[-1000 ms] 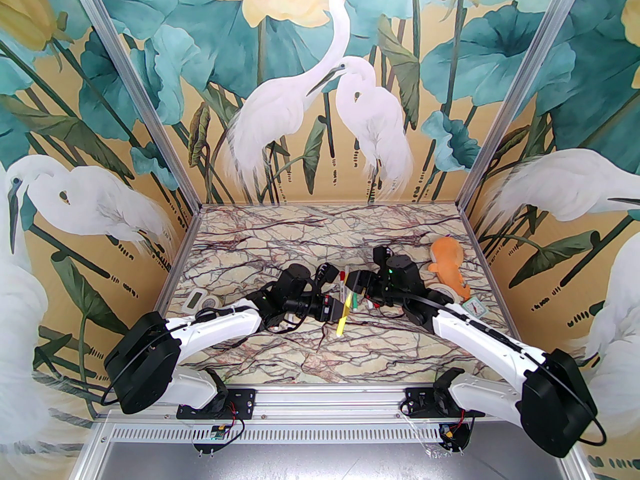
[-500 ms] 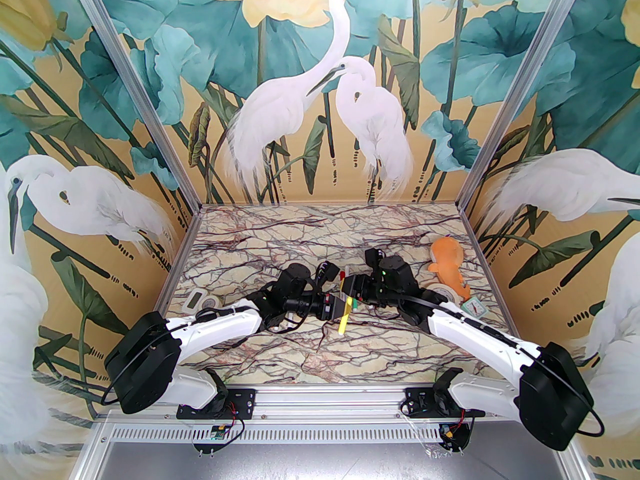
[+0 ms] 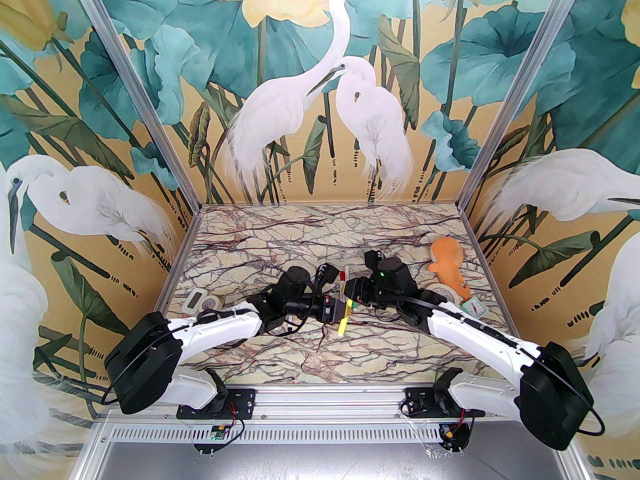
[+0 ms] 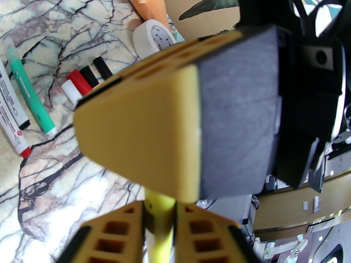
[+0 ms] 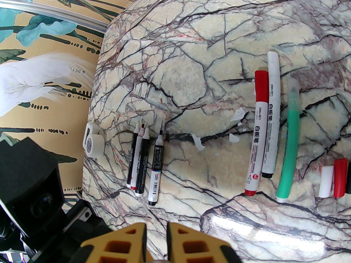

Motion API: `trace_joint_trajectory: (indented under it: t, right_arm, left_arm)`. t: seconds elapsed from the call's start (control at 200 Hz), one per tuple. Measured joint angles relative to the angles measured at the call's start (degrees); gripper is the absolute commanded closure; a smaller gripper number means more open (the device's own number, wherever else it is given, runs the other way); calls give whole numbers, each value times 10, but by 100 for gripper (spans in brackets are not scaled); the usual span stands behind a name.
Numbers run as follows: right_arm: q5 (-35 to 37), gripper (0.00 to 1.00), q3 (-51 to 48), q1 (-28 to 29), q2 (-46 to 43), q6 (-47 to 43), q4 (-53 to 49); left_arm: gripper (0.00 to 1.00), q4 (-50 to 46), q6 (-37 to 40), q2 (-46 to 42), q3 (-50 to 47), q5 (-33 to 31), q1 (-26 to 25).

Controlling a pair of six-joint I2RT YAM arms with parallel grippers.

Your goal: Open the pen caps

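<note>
At the table's middle my left gripper and right gripper meet tip to tip. The left gripper has its fingers pressed on a yellow pen, whose lower end hangs below in the top view. The pen's upper end, cap included, is hidden between the right fingers. The right gripper is shut. Loose pen caps lie on the marble: white, red and two black. Beside them lie a red-capped marker, a white marker and a green pen.
Four uncapped pens lie further left, near a small white timer. A white tape roll, an orange plush toy and a small clock card sit at the right, behind the right arm.
My right gripper has moved left to the pen's upper end and closed there. The left arm has shifted slightly, still holding the yellow pen.
</note>
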Motion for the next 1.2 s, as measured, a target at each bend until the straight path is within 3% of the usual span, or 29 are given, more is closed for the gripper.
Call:
trace_joint_trajectory:
  t: [0.32,0.76,1.2]
  right_arm:
    - [7,84,3,0,-5,4,23]
    - [4,85,-6,1,-25,19,48]
    - [-16,84,-24,-8,-78,11,61]
  left_arm:
    - [60,103,-36,-1,-52,12,-8]
    - [92,125,-33,1,-50,3,-20]
    - [97,151,-29,-11,-50,19,-26]
